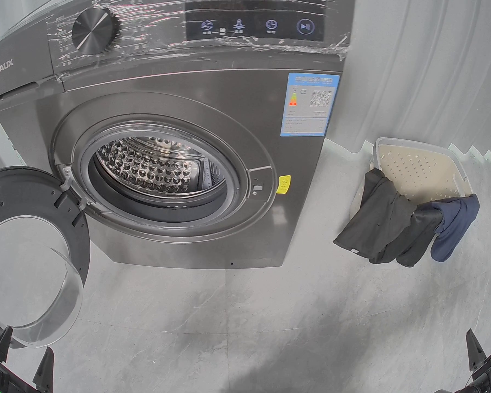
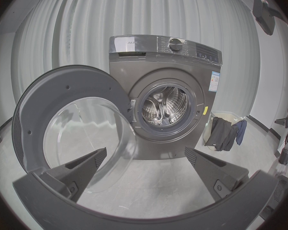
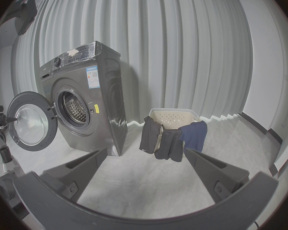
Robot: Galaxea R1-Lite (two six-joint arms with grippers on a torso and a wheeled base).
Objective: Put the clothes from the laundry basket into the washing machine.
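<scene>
Here are the clothes: a dark grey garment (image 1: 387,225) hangs over the near rim of the laundry basket (image 1: 420,147), spilling down the outside in long folds almost to the floor (image 1: 289,312). Whether it is one piece or two, I cannot tell. Right beside it, touching it, a navy garment (image 1: 455,225) is draped over the basket's near right corner. The basket itself is pale, with a perforated inner wall, and it stands on the floor to the right of the washing machine (image 1: 202,88), against the white pleated curtain (image 1: 420,55).

Over to the machine: grey and front-loading, with its round door (image 1: 27,246) swung fully open to the left and the studded steel drum (image 1: 153,165) showing through the port. Plastic film (image 1: 202,45) wraps the control panel and its dial (image 1: 94,30). There is a blue label (image 1: 309,103) on the front and a small yellow sticker (image 1: 283,184) beside the port.

Now the arms. The left gripper (image 1: 28,340) sits low, just in front of the open door's glass, pincer apart and holding nothing; the left wrist view (image 2: 145,149) looks between its fingers at the door and drum. The right gripper (image 1: 484,323) is low on the right, well apart from the basket, pincer also apart and holding nothing; in its wrist view (image 3: 145,149) grey floor lies between it and the hanging clothes.
</scene>
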